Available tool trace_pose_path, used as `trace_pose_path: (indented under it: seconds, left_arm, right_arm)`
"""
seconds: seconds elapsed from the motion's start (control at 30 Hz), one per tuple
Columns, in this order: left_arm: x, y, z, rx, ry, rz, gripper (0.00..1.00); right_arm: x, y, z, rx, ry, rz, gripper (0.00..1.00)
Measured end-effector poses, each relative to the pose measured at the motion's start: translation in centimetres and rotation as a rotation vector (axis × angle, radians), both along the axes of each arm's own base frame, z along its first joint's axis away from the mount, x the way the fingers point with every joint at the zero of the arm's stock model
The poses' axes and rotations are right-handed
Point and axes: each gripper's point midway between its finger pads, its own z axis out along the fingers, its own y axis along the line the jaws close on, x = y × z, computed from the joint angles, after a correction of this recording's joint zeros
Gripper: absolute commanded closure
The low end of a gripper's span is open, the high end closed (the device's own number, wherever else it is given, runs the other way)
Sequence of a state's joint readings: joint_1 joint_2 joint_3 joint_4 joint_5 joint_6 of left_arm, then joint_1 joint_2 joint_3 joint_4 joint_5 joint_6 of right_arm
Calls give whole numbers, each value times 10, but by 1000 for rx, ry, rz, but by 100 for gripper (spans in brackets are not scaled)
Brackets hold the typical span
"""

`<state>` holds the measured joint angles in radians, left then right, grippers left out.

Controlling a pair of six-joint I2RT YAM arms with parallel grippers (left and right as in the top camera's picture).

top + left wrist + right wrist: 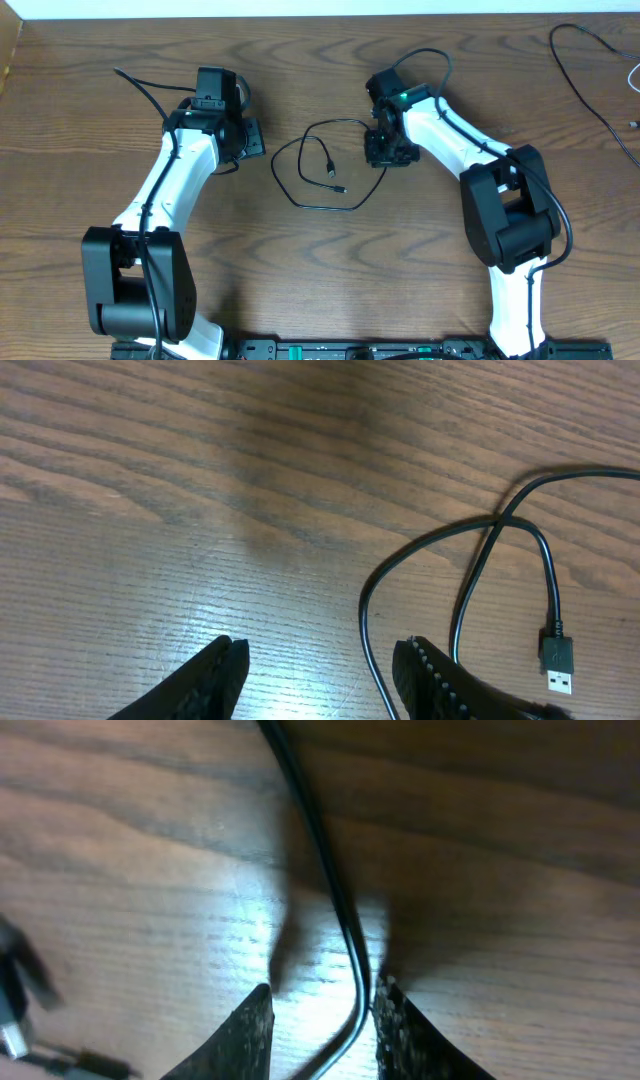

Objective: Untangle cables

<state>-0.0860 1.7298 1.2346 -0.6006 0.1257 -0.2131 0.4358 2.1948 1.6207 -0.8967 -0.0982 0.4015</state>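
Note:
A thin black cable lies in a loose loop at the table's middle, its plug ends inside the loop. My left gripper stands open just left of the loop. In the left wrist view the cable crosses over itself, its USB plug lies flat, and one strand runs between the open fingers of the left gripper, close to the right one. My right gripper is at the loop's upper right. In its wrist view the cable passes between the fingers of the right gripper, against the right finger, with a gap beside it.
Another thin black cord trails across the far right corner, and a bit of white cord shows at the right edge. Each arm's own thicker wires hang beside it. The table's back edge runs along the top.

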Motion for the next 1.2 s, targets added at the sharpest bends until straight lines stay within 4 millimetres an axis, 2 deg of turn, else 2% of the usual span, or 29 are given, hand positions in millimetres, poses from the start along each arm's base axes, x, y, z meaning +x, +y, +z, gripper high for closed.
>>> trace_pose_path:
  seconds: [0.17, 0.23, 0.3, 0.67, 0.83, 0.93, 1.03, 1.2]
  left_arm:
    - [0, 0, 0, 0, 0, 0, 48]
    - [0, 0, 0, 0, 0, 0, 48]
    - [0, 0, 0, 0, 1, 0, 48]
    - [-1, 0, 0, -7, 4, 13, 48]
    - [-2, -14, 1, -49, 6, -6, 48]
    - [0, -36, 4, -120, -5, -45, 48]
    - [0, -60, 10, -198, -19, -96, 47]
    - [-2, -89, 16, -266, -27, -139, 37]
  right_arm:
    - [-6, -4, -1, -33, 21, -35, 75]
    - [-9, -6, -1, -39, 36, -42, 84]
    - [-10, -6, -1, -42, 39, -48, 99]
    - [5, -2, 0, -24, -19, -65, 99]
    - [12, -4, 6, 41, -13, -11, 99]
    - [23, -4, 22, 108, -48, -5, 99]
    - [32, -6, 57, 169, -115, -7, 99]
    - [41, -1, 118, 255, -238, 12, 99]
